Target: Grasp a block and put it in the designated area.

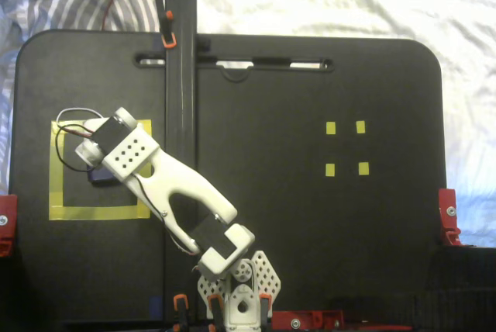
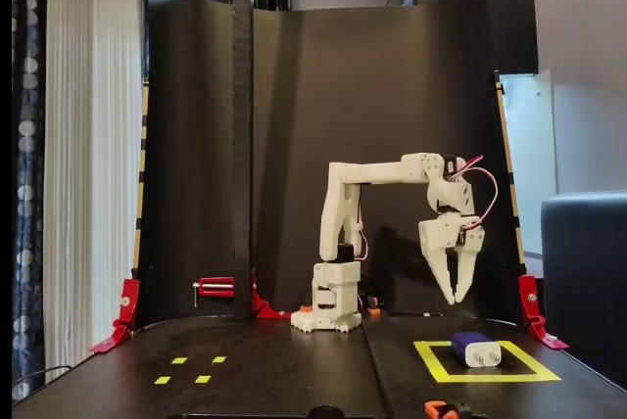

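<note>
Now the block [image 2: 475, 349] lies flat on the black board inside the designated area [image 2: 431, 364], the square of yellow tape, with its pale end (two small prongs just visible) facing the camera in the fixed view from the front. From above, only a dark blue sliver of the block [image 1: 99, 176] shows, peeking out beside the white arm [image 1: 174, 191], which crosses over the upper right corner of the designated area [image 1: 56, 169]. The gripper [image 2: 456, 295] hangs well above the block, pointing down, touching nothing; its two white fingers [image 2: 446, 277] are drawn close, tips nearly meeting, with nothing between them. In the view from above the fingertips themselves are hidden under the wrist. The arm's base [image 2: 333, 303] stands at the back of the board in the front view, near a red clamp [image 2: 217, 289]. Four small yellow markers [image 1: 345, 148] sit well apart from the taped square, on the opposite side of the board [image 1: 310, 99]. A dark upright post [image 1: 180, 60] rises between the two halves.
</note>
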Motion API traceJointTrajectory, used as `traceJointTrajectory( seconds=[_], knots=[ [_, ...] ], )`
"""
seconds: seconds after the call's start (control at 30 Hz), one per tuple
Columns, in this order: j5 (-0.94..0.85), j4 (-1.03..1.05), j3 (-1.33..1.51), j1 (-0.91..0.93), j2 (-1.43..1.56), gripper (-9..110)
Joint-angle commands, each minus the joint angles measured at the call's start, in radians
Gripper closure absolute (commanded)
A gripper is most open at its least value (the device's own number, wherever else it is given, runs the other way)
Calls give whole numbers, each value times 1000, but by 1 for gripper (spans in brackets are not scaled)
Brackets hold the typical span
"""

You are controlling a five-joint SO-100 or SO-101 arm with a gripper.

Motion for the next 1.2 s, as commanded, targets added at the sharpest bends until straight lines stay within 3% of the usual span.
traceJointTrajectory(
  seconds=[0.0,0.63,0.9,1.17],
  knots=[
    [11,-21,-37,21,61,101],
    [155,-235,-3,486,304,102],
    [247,-554,258,641,488,102],
    [482,-854,476,732,607,102]
  ],
)
